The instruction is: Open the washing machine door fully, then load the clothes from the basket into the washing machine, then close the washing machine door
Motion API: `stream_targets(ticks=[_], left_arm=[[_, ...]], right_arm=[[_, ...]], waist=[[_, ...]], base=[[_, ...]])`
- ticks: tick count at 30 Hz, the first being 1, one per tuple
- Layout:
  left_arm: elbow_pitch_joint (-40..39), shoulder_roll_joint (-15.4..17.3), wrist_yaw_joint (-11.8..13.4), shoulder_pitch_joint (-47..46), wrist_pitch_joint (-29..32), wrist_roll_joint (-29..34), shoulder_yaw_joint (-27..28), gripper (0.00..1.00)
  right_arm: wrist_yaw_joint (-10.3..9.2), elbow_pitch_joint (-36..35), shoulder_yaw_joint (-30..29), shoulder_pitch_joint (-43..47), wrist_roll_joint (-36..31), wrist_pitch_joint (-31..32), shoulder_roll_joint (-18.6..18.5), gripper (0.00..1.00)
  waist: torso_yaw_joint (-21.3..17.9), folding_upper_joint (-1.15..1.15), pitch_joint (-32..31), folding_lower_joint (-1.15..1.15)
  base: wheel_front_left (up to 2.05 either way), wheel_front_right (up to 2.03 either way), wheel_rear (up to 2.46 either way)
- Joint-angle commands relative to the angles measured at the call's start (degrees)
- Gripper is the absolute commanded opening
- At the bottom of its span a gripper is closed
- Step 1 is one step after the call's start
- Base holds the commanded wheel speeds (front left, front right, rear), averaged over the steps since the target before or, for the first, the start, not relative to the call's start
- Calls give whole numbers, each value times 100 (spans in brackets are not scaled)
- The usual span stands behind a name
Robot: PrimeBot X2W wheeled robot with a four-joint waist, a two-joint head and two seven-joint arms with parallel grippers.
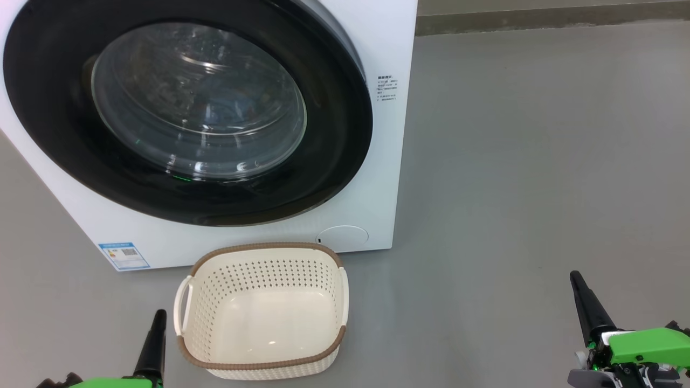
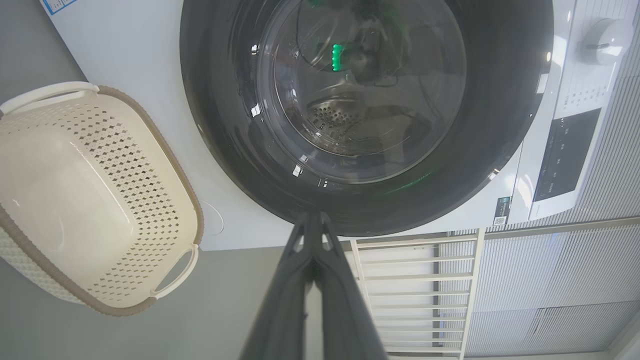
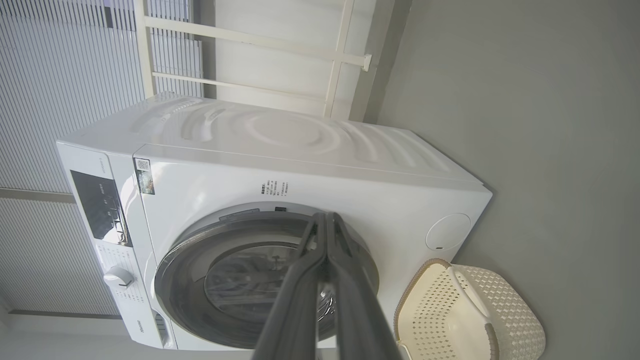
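Showing both hands pressed shut and holding nothing: the left hand [image 1: 159, 315] hangs just left of the basket [image 1: 264, 248], apart from it, and the right hand [image 1: 575, 277] stands well to the right over the grey floor [image 1: 512, 161], the fingers of each pointing toward the washing machine [image 1: 391, 183]. The washing machine door [image 1: 339, 140] stands slightly ajar from the white front, its glass bowl sinking away from the robot. The basket sits upright on the floor just before the machine, below the door, mouth upward, its handle-to-handle axis running parallel to the machine's front.
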Motion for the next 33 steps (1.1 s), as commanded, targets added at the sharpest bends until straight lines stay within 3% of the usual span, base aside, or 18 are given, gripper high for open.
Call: stream_targets(ticks=[1,13,33], left_arm=[[-207,41,-78,-265,62,-177,246,0],[-264,-22,-187,-286,249,-810,534,0],[-264,-29,-187,-287,257,-802,544,0]], right_arm=[[11,-104,103,-329,198,37,-100,0],[11,23,114,-494,951,94,-118,0],[11,23,114,-494,951,93,-118,0]], waist=[[-9,0,-1,0],[-66,0,-10,0],[-66,0,-10,0]], base=[[0,0,0],[0,0,0],[0,0,0]])
